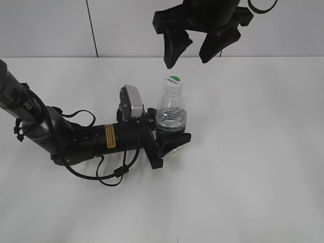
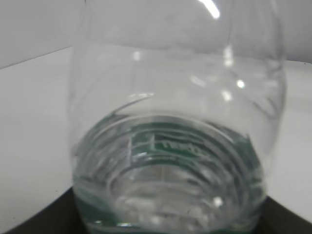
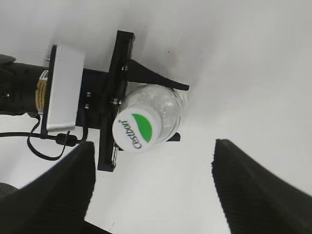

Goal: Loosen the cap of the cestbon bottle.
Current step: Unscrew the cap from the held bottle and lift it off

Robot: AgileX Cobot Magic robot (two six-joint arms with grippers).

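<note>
The cestbon bottle (image 1: 171, 114) stands upright on the white table, clear with a dark green label low on its body. Its white cap (image 1: 172, 83) with a green leaf mark sits on the neck. My left gripper (image 1: 169, 139) is shut on the bottle's lower body, which fills the left wrist view (image 2: 175, 122). My right gripper (image 1: 190, 58) hangs open above and behind the cap, touching nothing. In the right wrist view the cap (image 3: 138, 129) shows from above, with the open fingers (image 3: 153, 190) below it in the picture and the bottle (image 3: 163, 107) under the cap.
The left arm (image 1: 61, 134) lies low across the table's left half with its cables (image 1: 101, 172). The white table (image 1: 253, 167) spreads around the bottle. A white wall (image 1: 50, 28) stands behind.
</note>
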